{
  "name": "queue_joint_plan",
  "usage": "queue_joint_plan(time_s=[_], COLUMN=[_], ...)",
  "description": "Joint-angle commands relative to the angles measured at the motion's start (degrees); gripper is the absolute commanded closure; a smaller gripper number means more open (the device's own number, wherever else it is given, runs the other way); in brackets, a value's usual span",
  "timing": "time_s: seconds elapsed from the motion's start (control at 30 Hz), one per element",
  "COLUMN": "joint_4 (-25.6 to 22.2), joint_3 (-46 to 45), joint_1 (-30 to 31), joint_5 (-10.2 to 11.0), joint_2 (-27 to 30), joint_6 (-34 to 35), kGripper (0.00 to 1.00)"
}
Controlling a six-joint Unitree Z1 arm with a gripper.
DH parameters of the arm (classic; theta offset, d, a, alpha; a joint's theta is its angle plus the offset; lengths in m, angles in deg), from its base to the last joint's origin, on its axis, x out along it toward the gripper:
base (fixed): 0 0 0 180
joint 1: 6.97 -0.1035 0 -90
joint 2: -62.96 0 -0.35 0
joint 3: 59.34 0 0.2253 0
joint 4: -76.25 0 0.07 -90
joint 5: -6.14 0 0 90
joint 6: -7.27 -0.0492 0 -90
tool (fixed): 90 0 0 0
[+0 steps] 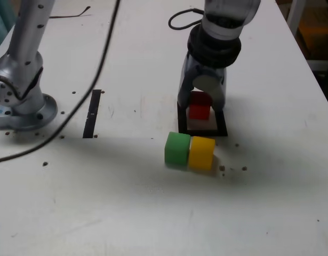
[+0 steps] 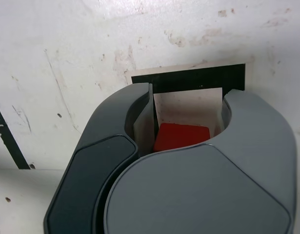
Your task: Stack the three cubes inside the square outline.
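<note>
Red cube [image 1: 199,111] is clasped within the square outline [image 1: 221,132] by the gripper [image 2: 190,106], its jaws closed only to cube width, presumably so a base is set; just outside the outline, green cube [image 1: 177,150] and yellow cube [image 1: 201,153] are seemingly reserved for stacking.

The green cube [image 1: 177,150] stands beside the yellow cube [image 1: 201,153], outside the square outline [image 1: 221,128].

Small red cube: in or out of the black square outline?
In: exterior view shows the red cube within the black square outline. Touching down: cannot tell.
</note>
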Motion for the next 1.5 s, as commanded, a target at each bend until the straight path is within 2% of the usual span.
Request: queue_joint_plan(time_s=[0.0,0.27,0.67,0.77,0.93,1.13,1.47], joint_4=[-0.2,0.2,0.9,0.6,-1.2,-3.3,-3.5], joint_3=[0.2,0.6,1.3,1.2,1.1,1.1,2.2], joint_1=[-0.5,-1.2,-2.9,-3.1,-3.1,-3.1,-2.8], joint_5=[-0.8,-2.6,-2.6,-2.7,-3.1,-3.0,-1.6], joint_2=[-0.4,-1.9,-4.1,-4.3,-4.3,-3.0,-2.1], joint_6=[0.5,1.8,2.2,2.0,2.0,2.0,2.0], kGripper=[0.76,0.76,0.75,0.70,0.50,0.33,0.29])
